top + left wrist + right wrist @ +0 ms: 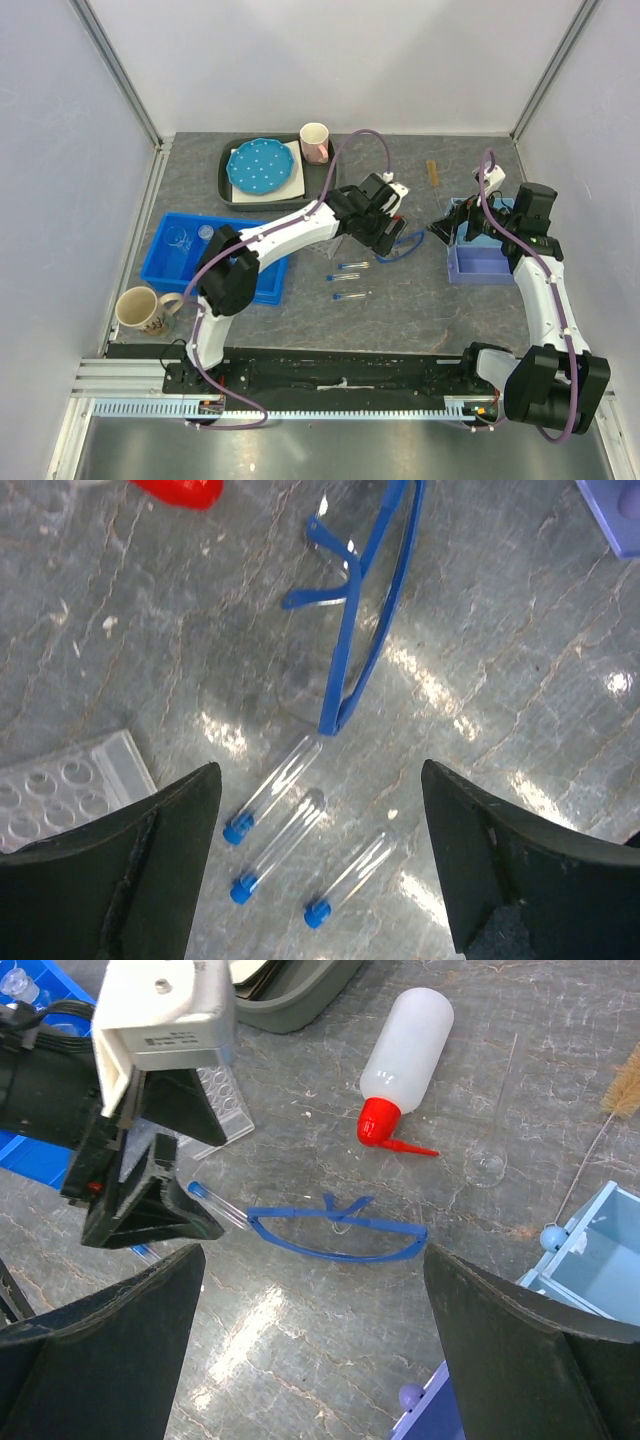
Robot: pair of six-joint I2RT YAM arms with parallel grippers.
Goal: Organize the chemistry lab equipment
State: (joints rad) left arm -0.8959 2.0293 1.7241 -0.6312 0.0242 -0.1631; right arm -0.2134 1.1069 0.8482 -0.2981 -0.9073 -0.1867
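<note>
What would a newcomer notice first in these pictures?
The blue goggles lie mid-table, with three blue-capped tubes lying loose beside them under the open left pincer. A white bottle with a red nozzle lies on its side near the goggles.

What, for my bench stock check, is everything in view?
tubes: three, clear with blue caps, mid-table
goggles: one, blue, beside tubes
bottle: one, white with red nozzle, lying near goggles
rack: one, clear, beside tubes
glass piece: one, clear, near bottle
brush: one, brown, far right
bin: one, blue, left, holding clear glassware
box: one, lilac, right
tray: one, dark grey, at back, left of centre
plate: one, blue dotted, in tray
pink mug: one, pink-white, in tray
beige mug: one, near left
left arm: white-black, jaws open above tubes
right arm: white-black, jaws open by box
</note>
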